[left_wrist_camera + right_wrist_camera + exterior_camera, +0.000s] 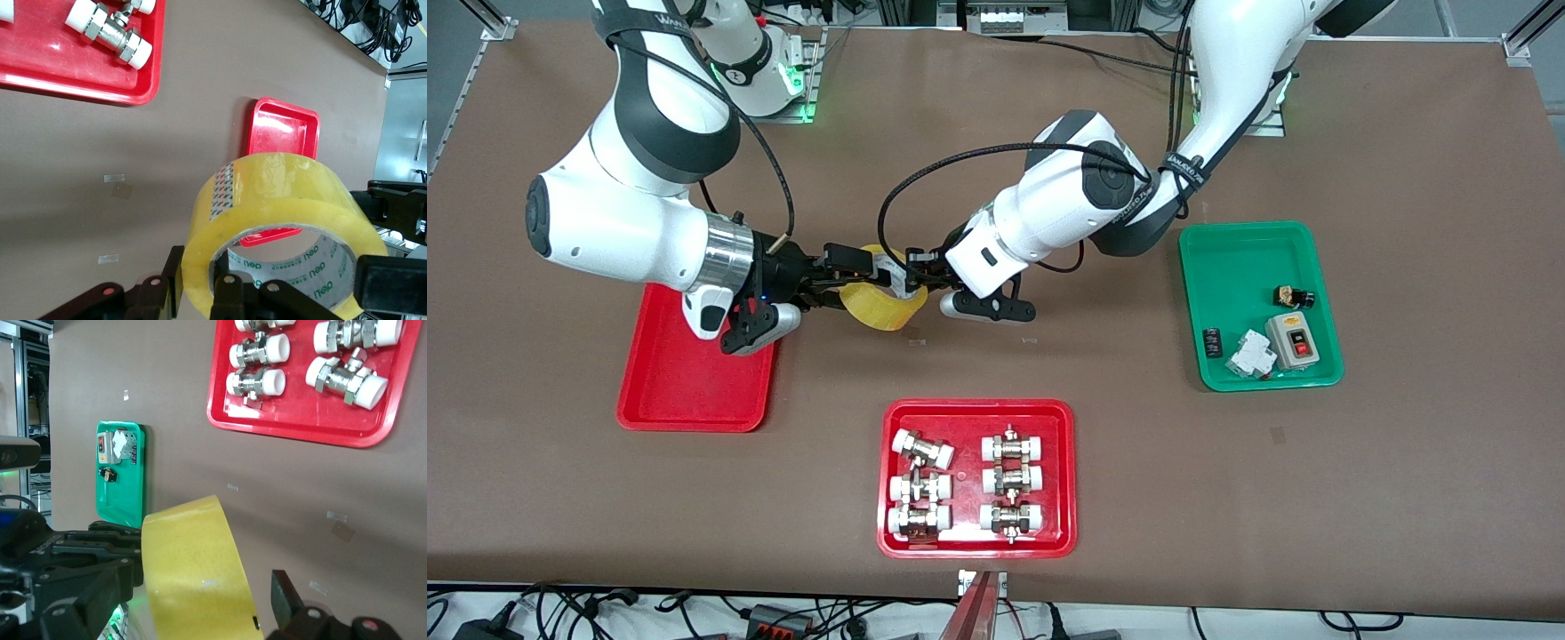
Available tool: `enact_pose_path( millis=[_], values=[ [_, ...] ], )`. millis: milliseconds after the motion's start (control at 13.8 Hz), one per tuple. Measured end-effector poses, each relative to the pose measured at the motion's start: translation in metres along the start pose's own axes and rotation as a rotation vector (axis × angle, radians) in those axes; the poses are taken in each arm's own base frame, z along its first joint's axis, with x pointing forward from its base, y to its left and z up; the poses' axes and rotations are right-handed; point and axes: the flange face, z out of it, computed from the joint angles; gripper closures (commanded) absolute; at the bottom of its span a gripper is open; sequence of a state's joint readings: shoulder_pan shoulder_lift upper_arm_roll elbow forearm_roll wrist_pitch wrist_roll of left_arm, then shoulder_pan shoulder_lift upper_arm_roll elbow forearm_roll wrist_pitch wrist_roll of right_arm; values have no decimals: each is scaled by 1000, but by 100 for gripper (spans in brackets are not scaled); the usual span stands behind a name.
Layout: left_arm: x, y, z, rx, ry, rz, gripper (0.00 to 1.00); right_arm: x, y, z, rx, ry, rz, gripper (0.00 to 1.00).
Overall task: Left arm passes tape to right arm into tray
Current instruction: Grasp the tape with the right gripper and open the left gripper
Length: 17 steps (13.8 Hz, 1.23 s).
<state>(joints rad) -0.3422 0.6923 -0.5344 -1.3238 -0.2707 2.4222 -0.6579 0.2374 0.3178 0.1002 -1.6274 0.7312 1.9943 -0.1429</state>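
The yellow tape is held in the air between the two hands, over bare table beside the plain red tray. My left gripper is shut on the roll's wall, one finger inside the core and one outside, as the left wrist view shows. My right gripper is open and straddles the roll's other side. In the right wrist view one of its fingers stands a little apart from the tape. The tape partly hides the plain red tray.
A red tray of white-capped metal fittings lies nearer the front camera at mid-table. A green tray with a switch box and small parts lies toward the left arm's end. A loose black cable loops above the left hand.
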Motion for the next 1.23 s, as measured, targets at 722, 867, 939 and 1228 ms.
enact_pose_path(
  millis=[722, 867, 939, 1228],
  values=[
    [3, 1, -4, -9, 10, -3, 0, 2, 0, -3, -1, 6, -64, 100],
    [18, -4, -16, -17, 34, -18, 0, 2, 3, -4, -2, 8, -61, 100],
    [33, -13, -28, -20, 52, -36, 0, 2, 3, -4, -2, 8, -60, 100],
    [88, -79, -120, 126, -65, -62, 0, 7, 26, -16, -10, 25, -34, 100]
  ],
)
